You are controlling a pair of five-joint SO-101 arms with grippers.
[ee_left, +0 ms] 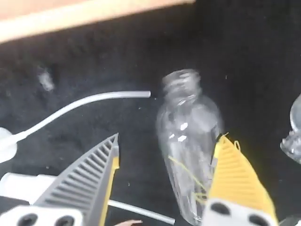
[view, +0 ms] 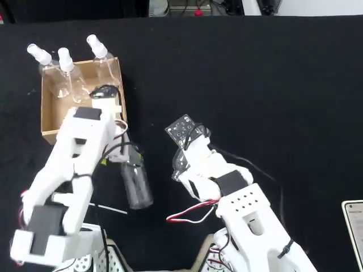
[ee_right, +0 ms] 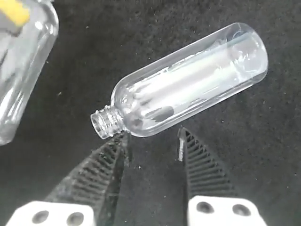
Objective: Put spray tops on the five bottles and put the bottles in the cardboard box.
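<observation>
I see the left gripper [ee_left: 169, 137], fingers apart, over an uncapped clear bottle [ee_left: 188, 127]; a white dip tube [ee_left: 94, 100] lies just beside the bottle.

- 3 capped btls [view: 65, 71] stood upright in cardboard box [view: 57, 110].
- Uncapped clear btl [ee_left: 188, 141] laid on table; loose spray top [ee_left: 113, 95] w/ tube beside.
- 2nd uncapped btl [ee_right: 188, 82] laid on side.

Three capped bottles [view: 67, 76] stood in one cardboard box [view: 54, 113] near the far left corner of the table [view: 272, 85]. Two open bottles [ee_right: 188, 89] lay on the table, and two loose spray tops [ee_left: 7, 143] with tubes lay near them.
</observation>
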